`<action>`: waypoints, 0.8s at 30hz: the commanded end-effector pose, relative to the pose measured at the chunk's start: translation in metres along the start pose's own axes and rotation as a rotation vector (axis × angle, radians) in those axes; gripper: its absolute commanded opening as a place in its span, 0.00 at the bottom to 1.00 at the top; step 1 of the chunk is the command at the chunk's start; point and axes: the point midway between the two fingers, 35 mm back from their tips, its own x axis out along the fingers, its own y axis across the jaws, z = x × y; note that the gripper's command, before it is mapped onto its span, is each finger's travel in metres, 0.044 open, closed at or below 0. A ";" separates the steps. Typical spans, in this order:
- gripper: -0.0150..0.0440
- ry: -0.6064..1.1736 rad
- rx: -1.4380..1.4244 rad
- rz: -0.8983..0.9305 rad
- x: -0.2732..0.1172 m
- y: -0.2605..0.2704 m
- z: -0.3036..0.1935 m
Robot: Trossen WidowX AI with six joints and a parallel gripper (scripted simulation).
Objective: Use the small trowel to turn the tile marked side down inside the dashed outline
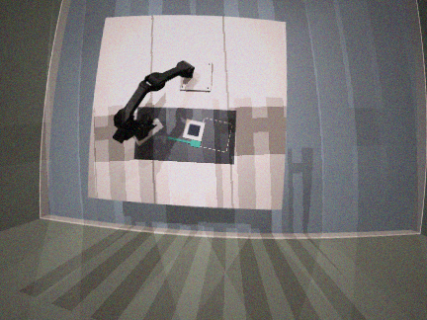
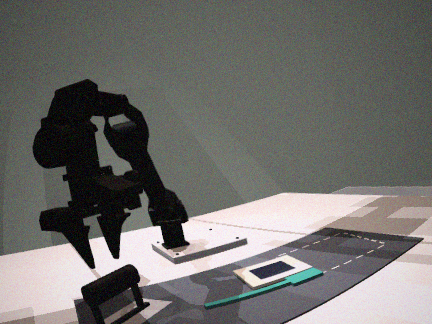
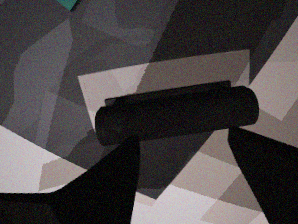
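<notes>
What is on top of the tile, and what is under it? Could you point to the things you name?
On top, the tile (image 1: 194, 138) (image 2: 250, 281) shows a dark square (image 1: 194, 129) (image 2: 272, 270). The mat (image 1: 148, 153) (image 2: 400, 243) (image 3: 107, 20) spreads around it. The tile's underside and whatever lies beneath are covered.

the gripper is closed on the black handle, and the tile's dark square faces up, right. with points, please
Not closed: the exterior view shows the gripper (image 1: 144, 129) (image 2: 105, 262) (image 3: 184, 137) open, above the black handle (image 2: 110, 281) (image 3: 175, 115). The tile's dark square (image 1: 194, 129) (image 2: 272, 270) does face up.
</notes>
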 end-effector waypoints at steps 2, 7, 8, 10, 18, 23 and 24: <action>0.71 -0.001 -0.159 0.003 0.000 0.001 0.000; 0.71 -0.001 -0.332 0.005 0.000 0.001 0.000; 0.71 -0.001 -0.367 0.005 0.000 0.001 0.000; 0.71 -0.002 -0.436 0.006 0.000 0.001 0.000; 0.71 -0.002 -0.714 0.008 0.000 0.002 -0.001; 0.71 -0.003 -0.887 0.009 0.000 0.002 -0.001; 0.71 -0.003 -0.921 0.009 0.000 0.002 -0.001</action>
